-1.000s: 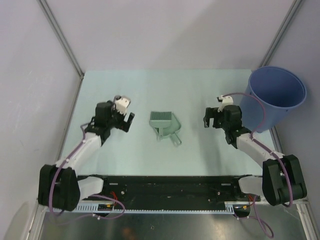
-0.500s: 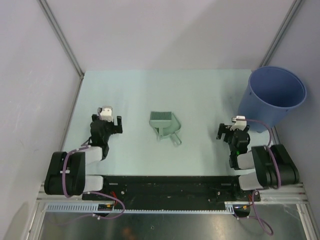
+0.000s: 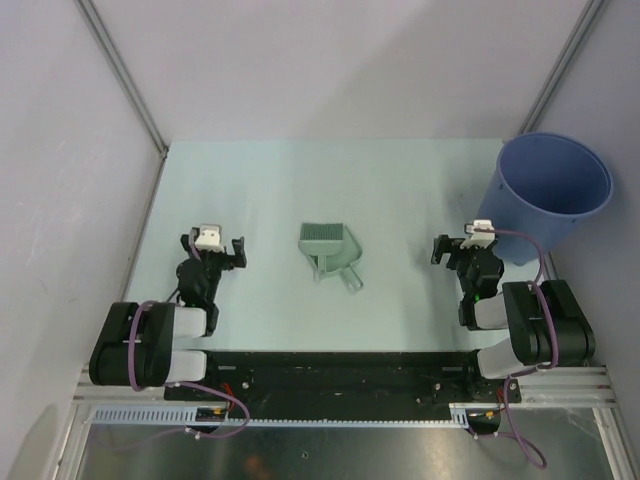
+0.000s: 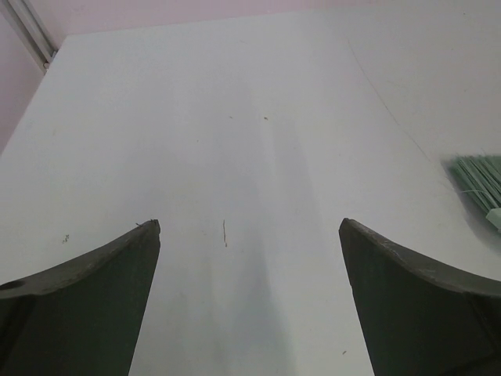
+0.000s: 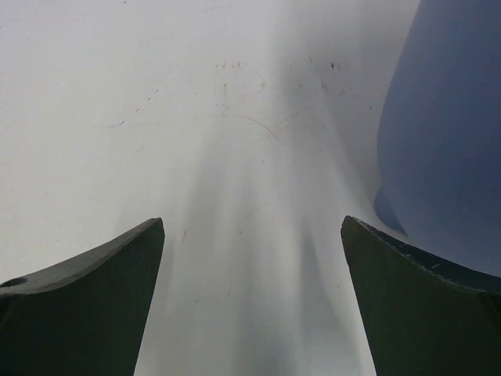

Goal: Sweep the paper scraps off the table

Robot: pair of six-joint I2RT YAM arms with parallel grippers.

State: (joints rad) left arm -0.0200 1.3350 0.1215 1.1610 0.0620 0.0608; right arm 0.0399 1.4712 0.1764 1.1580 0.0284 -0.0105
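Observation:
No paper scraps show in any view. The pale mint-green table (image 3: 400,190) carries a mint-green dustpan (image 3: 338,258) with a brush head (image 3: 321,234) lying in it, at the middle. My left gripper (image 3: 214,244) is open and empty, low over the table to the left of the dustpan. In the left wrist view its jaws (image 4: 249,224) stand wide apart over bare table, with the brush bristles (image 4: 479,176) at the right edge. My right gripper (image 3: 462,246) is open and empty, right of the dustpan. Its jaws (image 5: 253,221) are wide apart over bare table.
A tall blue round bucket (image 3: 553,190) stands at the table's far right corner, just right of my right gripper; its wall fills the right side of the right wrist view (image 5: 446,133). A black-and-metal rail (image 3: 330,372) runs along the near edge. Grey walls enclose the table.
Both arms have folded back toward their bases, drawing the grippers slightly outward from the dustpan. The dustpan and bucket have not moved.

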